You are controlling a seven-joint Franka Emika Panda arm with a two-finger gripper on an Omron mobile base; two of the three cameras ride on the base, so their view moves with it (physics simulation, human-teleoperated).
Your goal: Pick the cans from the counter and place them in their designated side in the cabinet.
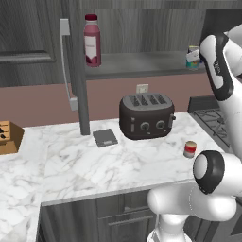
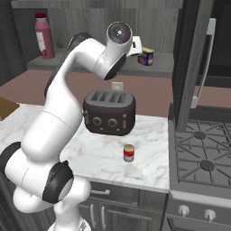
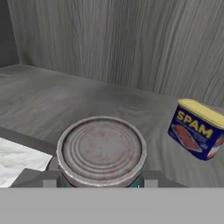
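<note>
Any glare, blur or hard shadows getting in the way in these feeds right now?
Hand view: sharp and evenly lit, the teal can fills the foreground held in the jaws, label on the blue tin readable, no glare. Left base view: soft, slightly blurry render, flat light on the counter, faint shadow under the toaster. Right base view: the red can small but clear.

Flat, even rendered light throughout, with no glare. A soft shadow lies beneath the toaster (image 1: 145, 116) on the counter (image 1: 94, 165). The cabinet (image 3: 131, 39) interior looks dimmer. Edges are slightly soft, without distortion.
</note>
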